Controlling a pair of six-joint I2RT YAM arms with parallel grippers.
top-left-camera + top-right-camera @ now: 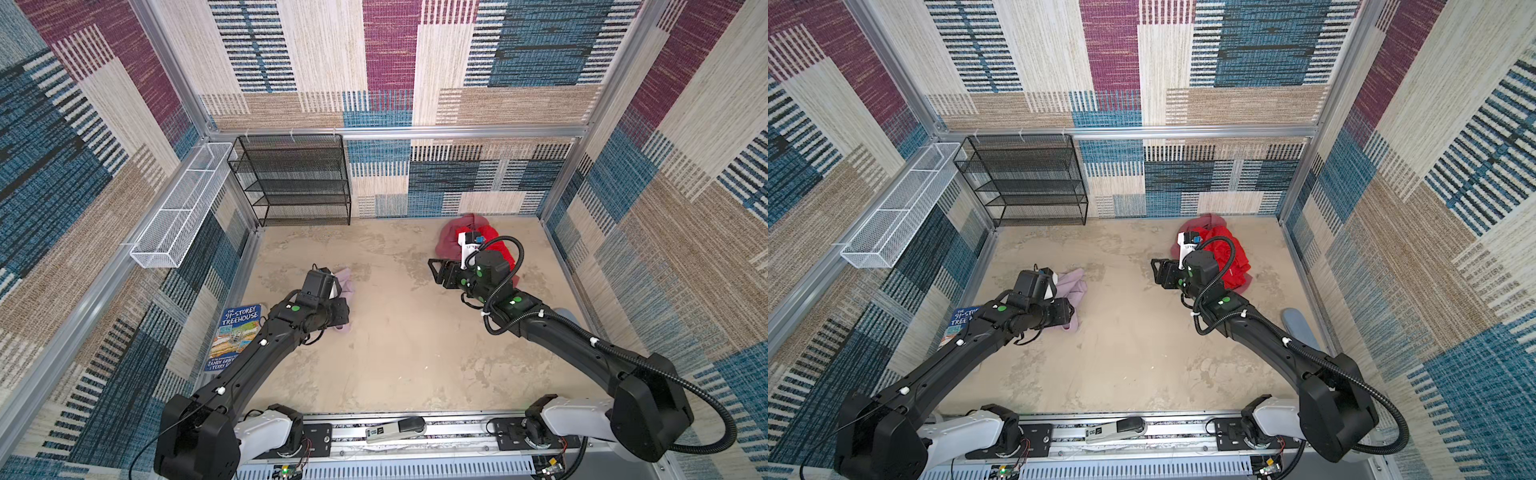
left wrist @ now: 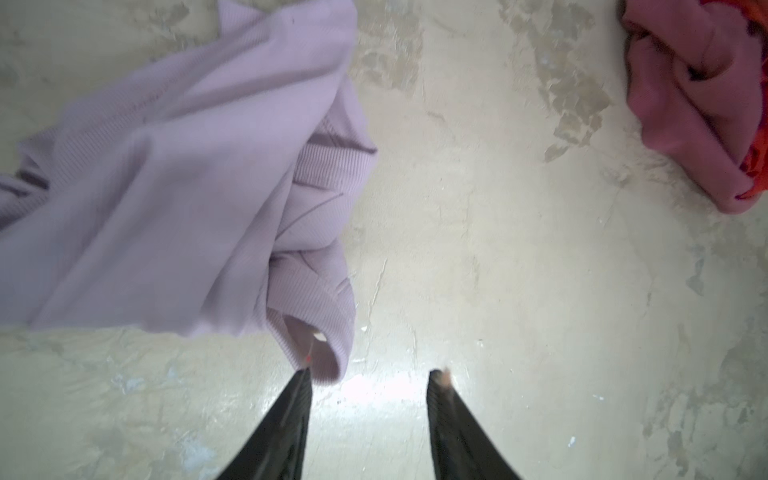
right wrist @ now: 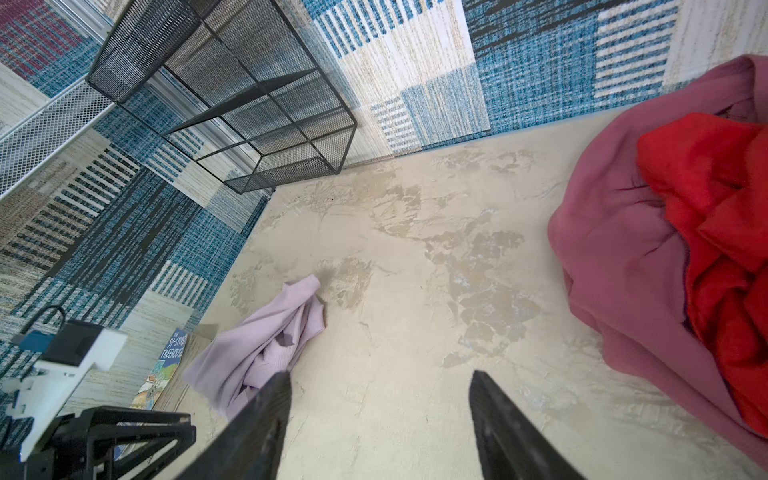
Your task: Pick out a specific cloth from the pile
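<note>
The spread left gripper (image 2: 370, 376) hovers above the level of the cloth (image 2: 187, 187).

A broad strip of bare tabletop (image 1: 1142, 353) is left between cloth (image 1: 1075, 286) and pile (image 1: 1239, 262); the back-left corner is blocked by a black mesh shelf (image 1: 1025, 183).

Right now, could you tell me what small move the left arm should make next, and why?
Probably raise the left gripper straight up. Its jaws stand open and empty, the lilac cloth lies on the table clear of the pile, and the fingertips hover above its level, so moving up keeps them clear of it.
</note>
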